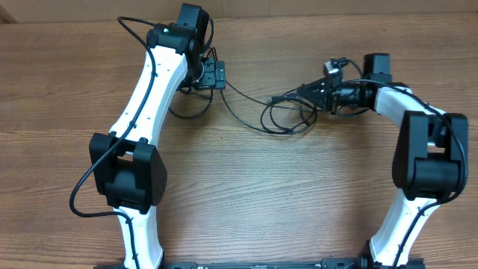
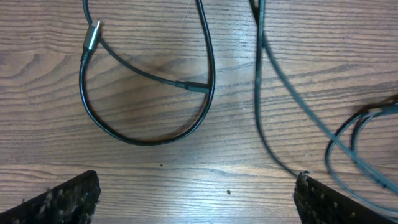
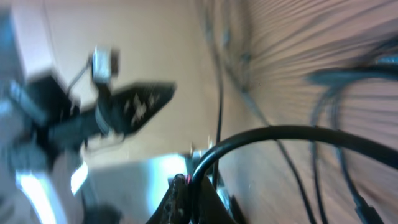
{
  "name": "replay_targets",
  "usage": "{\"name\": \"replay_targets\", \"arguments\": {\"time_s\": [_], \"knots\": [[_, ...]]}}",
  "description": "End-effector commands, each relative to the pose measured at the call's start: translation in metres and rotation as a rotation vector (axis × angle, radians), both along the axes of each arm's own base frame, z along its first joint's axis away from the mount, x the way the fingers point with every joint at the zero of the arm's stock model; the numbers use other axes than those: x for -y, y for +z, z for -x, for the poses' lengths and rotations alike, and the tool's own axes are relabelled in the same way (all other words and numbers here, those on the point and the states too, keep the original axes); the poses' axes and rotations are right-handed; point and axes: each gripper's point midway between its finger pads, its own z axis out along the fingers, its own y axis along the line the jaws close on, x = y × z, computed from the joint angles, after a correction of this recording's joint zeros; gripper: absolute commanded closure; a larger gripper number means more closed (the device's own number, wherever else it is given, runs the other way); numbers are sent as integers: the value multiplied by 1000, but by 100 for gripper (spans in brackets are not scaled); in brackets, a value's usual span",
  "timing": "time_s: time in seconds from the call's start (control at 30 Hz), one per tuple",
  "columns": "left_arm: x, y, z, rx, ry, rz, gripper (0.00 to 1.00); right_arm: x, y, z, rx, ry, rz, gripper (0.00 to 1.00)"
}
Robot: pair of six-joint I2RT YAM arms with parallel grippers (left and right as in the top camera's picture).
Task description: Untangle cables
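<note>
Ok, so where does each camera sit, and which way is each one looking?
Overhead: above the table, looking straight down; both arms, left gripper and right gripper show.
Left wrist: looking down at the cables; its open fingertips at the bottom corners.
Right wrist: blurred, tilted sideways; its shut fingers pinch one of the cables.
Overhead and left wrist share the cables beside the left gripper.

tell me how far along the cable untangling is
Roughly early to midway. Looks done: one loop with a plug lies flat and separate under the left gripper. In hand: the right gripper is shut, apparently on one of the cables; the left gripper is open and empty. Left: the strands beside the right gripper cross in overlapping loops.
</note>
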Motion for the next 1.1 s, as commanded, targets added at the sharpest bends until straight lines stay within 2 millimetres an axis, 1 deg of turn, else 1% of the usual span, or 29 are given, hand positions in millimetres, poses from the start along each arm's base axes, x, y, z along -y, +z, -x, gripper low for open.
{"name": "replay_targets", "arguments": {"time_s": [0.0,0.03,0.1,0.17,0.23,0.27,0.33,0.37,0.4,0.43,0.47,0.5,0.53,0.57,0.6,0.63,0.7,0.73,0.8,0.83,0.87,0.97,1.0,1.07], "knots": [[0,2,-1,8,10,-5,0,30,1,-33,-220,-240,91,96],[0,2,-1,8,9,-5,0,32,3,-37,-280,-274,67,96],[0,2,-1,8,9,-5,1,34,12,-47,-361,-323,3,96],[0,2,-1,8,10,-5,0,35,27,-59,-373,-350,-53,96],[0,2,-1,8,9,-5,0,36,37,-67,-346,-363,-80,96],[0,2,-1,8,9,-5,0,37,46,-72,-321,-369,-99,96],[0,2,-1,8,9,-5,1,38,70,-81,-192,-360,-129,96],[0,2,-1,8,9,-5,0,38,77,-84,-133,-360,-130,96],[0,2,-1,8,9,-5,0,41,81,-88,-89,-380,-123,96],[0,2,-1,8,9,-5,1,43,78,-91,-78,-397,-109,96],[0,2,-1,8,10,-5,0,46,69,-93,-88,-426,-80,96],[0,2,-1,8,9,-5,1,46,64,-93,-92,-431,-66,96],[0,2,-1,8,9,-5,0,45,58,-92,-105,-434,-47,94],[0,2,-1,8,10,-5,0,43,52,-90,-104,-431,-24,77],[0,2,-1,8,9,-5,0,39,47,-89,-94,-423,-2,66],[0,2,-1,8,9,-5,1,33,42,-87,-74,-410,26,49],[0,2,-1,8,9,-5,0,24,36,-84,-46,-387,64,27],[0,2,-1,8,9,-5,0,17,33,-82,-32,-369,81,19],[0,2,-1,8,9,-5,0,1,27,-75,8,-320,118,9],[0,2,-1,8,9,-5,0,-2,24,-74,12,-313,135,3],[0,2,-1,8,9,-5,0,-6,12,-72,-14,-328,184,0],[0,2,-1,8,9,-5,0,1,-20,-66,-131,-395,305,0],[0,2,-1,8,10,-5,0,3,-26,-63,-159,-400,320,0],[0,2,-1,8,9,-5,0,0,-25,-60,-150,-376,320,0]]}}
